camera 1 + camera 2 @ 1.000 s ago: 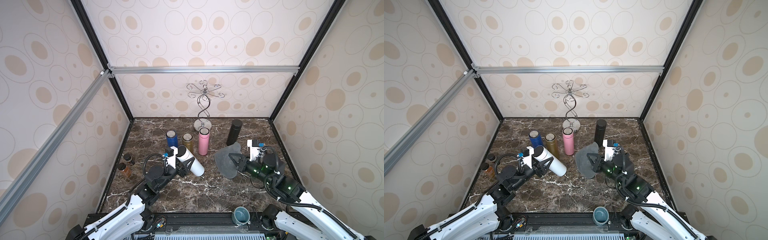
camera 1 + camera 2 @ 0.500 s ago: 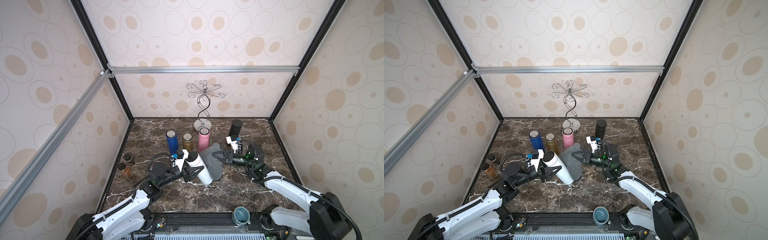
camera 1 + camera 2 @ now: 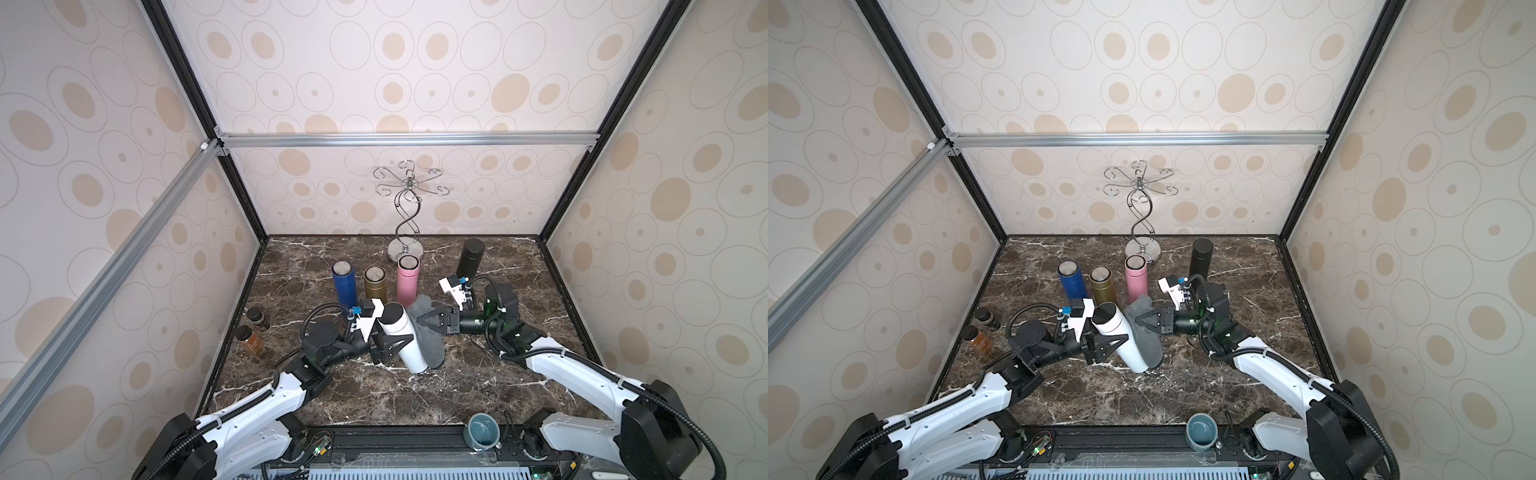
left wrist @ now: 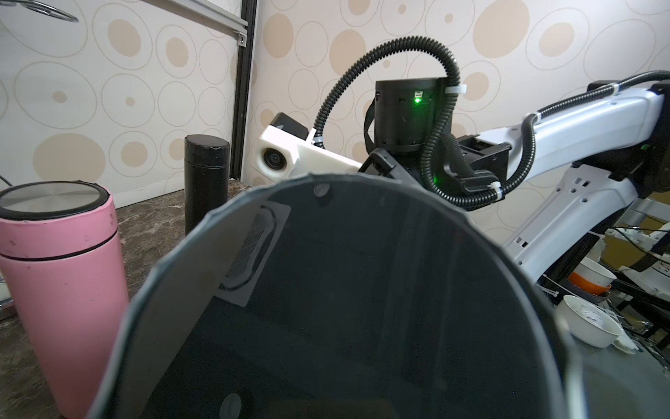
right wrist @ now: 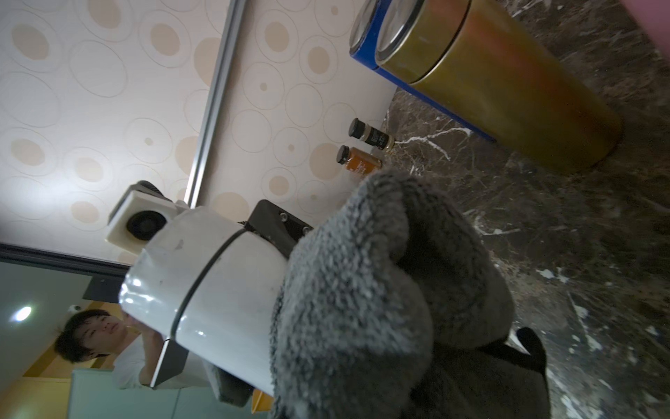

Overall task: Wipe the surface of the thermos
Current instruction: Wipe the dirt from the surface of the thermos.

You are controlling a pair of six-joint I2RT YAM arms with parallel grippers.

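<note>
White thermos [image 3: 412, 356]: rigid, smooth-walled, prob. slippery, moderate wt. Recommended hold: mid-body, below the black lid. Location: tilted over centre of desk [image 3: 374, 399], in front of the upright flask row; whether the base touches the desk cannot be told. Left fingers [image 3: 394, 345]: clamped on thermos body. Right fingers [image 3: 430, 322]: pinched tight on grey cloth [image 3: 431, 348] (soft, plush, drapes), which lies against the thermos side. Judgement: firm left grip req'd, else thermos may twist under wipe load.

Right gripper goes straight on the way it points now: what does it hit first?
The white thermos: the right gripper points at its side, with only the cloth it grips in between. They look in touch, though depth is unclear.
</note>
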